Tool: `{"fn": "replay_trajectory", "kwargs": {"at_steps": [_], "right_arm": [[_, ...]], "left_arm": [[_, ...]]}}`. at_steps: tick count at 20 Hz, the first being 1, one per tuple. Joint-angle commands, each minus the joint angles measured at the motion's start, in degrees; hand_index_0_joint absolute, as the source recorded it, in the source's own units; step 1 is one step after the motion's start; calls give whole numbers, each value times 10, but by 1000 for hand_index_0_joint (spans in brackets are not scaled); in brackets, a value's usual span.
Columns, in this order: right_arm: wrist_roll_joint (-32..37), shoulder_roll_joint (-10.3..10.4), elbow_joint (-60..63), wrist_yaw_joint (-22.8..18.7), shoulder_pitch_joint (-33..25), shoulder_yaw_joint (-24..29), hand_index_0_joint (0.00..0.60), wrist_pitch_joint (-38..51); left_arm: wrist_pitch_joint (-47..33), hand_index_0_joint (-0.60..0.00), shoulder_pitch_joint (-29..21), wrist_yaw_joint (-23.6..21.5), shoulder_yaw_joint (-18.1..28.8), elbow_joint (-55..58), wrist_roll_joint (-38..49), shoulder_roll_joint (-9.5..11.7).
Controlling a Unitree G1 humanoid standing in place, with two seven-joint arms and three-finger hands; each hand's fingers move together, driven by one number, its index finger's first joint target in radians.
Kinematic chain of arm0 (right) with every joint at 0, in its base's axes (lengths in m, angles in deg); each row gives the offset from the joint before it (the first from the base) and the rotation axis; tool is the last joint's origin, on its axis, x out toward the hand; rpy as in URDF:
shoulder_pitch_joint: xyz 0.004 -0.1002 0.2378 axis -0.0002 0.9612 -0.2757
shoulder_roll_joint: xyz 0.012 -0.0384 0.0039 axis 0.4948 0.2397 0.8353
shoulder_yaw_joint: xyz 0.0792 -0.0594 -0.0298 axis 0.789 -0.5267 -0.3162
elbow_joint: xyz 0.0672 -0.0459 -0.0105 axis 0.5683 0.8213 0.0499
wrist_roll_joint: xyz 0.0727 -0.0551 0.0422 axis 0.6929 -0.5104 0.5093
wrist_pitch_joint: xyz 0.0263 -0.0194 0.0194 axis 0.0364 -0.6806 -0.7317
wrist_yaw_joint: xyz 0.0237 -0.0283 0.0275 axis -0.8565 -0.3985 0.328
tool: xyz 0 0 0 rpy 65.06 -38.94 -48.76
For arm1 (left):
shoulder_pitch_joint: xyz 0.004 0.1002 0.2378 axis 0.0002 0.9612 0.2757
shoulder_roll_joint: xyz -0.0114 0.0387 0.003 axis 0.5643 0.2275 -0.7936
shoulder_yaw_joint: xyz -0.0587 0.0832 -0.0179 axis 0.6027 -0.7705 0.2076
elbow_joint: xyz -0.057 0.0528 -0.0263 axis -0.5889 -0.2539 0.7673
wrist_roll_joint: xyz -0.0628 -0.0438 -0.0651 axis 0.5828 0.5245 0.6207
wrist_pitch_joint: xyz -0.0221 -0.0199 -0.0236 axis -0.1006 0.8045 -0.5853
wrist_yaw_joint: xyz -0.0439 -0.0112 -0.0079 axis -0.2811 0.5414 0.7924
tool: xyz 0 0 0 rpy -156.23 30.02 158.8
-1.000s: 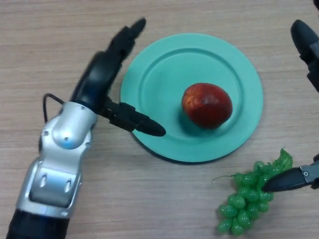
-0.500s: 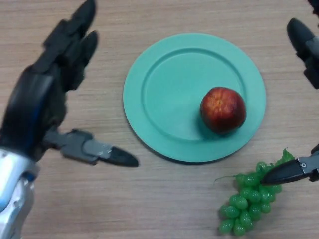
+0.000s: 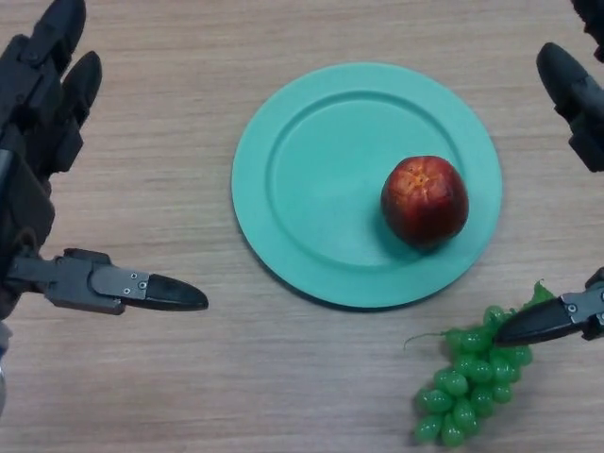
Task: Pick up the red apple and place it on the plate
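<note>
The red apple [image 3: 425, 201] rests on the right part of the round teal plate [image 3: 311, 179] in the middle of the wooden table. My left hand [image 3: 38, 142] is open at the far left edge, fingers straight and thumb pointing right, well apart from the plate and holding nothing. My right hand [image 3: 571, 90] shows only at the right edge, fingers straight at the upper right and thumb low near the grapes, empty.
A bunch of green grapes [image 3: 467, 377] lies on the table at the lower right, just below the plate's rim and touching or next to my right thumb tip [image 3: 528, 327]. Bare wood surrounds the plate.
My left hand has drawn back to the left, away from the plate. The apple has rolled to the right on the plate and turned. The right hand has barely moved.
</note>
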Motion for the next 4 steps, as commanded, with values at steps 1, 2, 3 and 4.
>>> {"fn": "replay_trajectory", "kwargs": {"at_steps": [1,2,3,4], "right_arm": [[0,-8,-23,8,-13,9,0,93],[-4,-7,-23,10,-11,6,0,93],[-9,-7,-22,10,-14,1,0,91],[-13,-6,-24,9,-16,-2,0,86]], "left_arm": [[-70,0,-13,-16,32,24,3,19],[-60,0,-13,-20,33,30,6,20],[-43,0,-9,-19,39,46,26,18],[-20,0,-10,-24,42,61,43,19]]}}
